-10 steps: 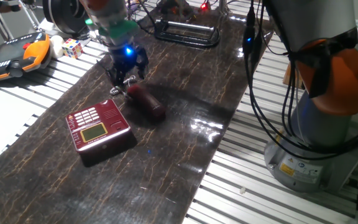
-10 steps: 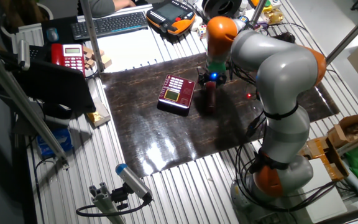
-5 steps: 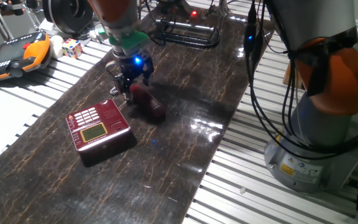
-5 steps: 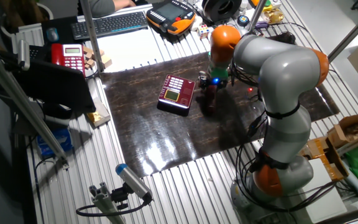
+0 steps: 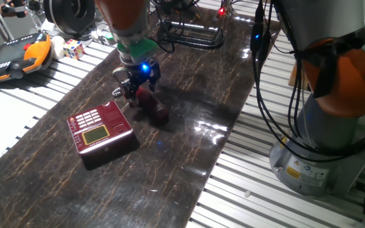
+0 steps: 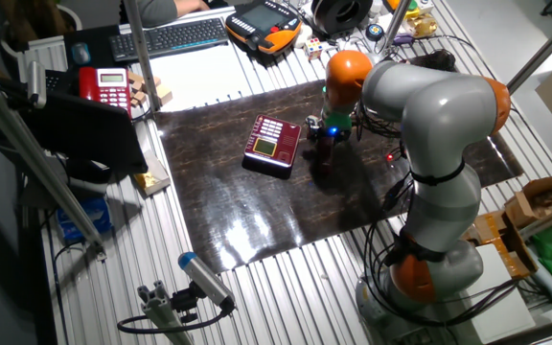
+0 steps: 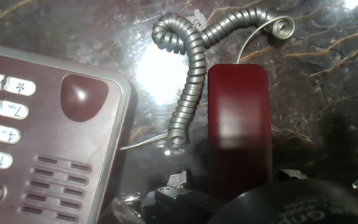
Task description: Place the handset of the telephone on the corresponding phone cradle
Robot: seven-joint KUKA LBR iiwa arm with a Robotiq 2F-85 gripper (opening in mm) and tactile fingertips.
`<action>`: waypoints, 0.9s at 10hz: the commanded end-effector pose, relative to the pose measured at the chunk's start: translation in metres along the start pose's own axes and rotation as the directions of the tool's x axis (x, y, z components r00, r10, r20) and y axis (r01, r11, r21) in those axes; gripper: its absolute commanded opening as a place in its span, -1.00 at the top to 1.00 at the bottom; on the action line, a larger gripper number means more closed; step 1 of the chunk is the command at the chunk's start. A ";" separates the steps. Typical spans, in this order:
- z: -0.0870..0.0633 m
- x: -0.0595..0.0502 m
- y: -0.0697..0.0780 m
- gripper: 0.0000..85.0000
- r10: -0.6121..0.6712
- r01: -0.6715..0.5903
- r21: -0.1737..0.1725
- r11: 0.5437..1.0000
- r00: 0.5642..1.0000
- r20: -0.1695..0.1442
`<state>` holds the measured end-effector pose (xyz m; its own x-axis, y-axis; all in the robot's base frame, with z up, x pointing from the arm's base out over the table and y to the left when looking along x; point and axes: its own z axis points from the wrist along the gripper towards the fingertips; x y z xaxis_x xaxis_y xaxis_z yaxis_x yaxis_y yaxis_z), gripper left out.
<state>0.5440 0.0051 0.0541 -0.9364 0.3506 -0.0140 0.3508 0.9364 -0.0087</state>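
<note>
The two-finger tool (image 5: 136,90) hangs low over the far end of the dark red glossy oblong plastic handset (image 5: 151,104), which lies flat on the dark marbled mat of the counter (image 5: 189,145), centre-left of one fixed view; whether its fingers are clamped on the bar or merely straddle it cannot be told. In the hand view the handset (image 7: 238,127) runs up the middle of the frame, its lower end hidden behind the tool's dark body, and the curly silver-grey cord (image 7: 191,81) loops on the mat at upper centre, beside the bar. The small dark red boxy telephone (image 5: 101,130) with pale keypad buttons and a yellowish-green display sits just left of the handset, apart from it. From the other fixed view the tool (image 6: 322,134) stands right of the telephone (image 6: 273,144).
</note>
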 end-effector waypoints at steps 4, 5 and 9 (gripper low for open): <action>0.006 0.001 -0.002 -0.67 -0.005 0.005 -0.009 1.000 1.000 0.003; 0.009 0.001 -0.003 -0.67 -0.008 0.008 -0.011 1.000 1.000 0.004; 0.010 0.002 -0.003 -0.44 -0.010 0.011 -0.021 1.000 1.000 0.007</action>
<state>0.5415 0.0030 0.0439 -0.9401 0.3404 -0.0205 0.3402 0.9403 0.0122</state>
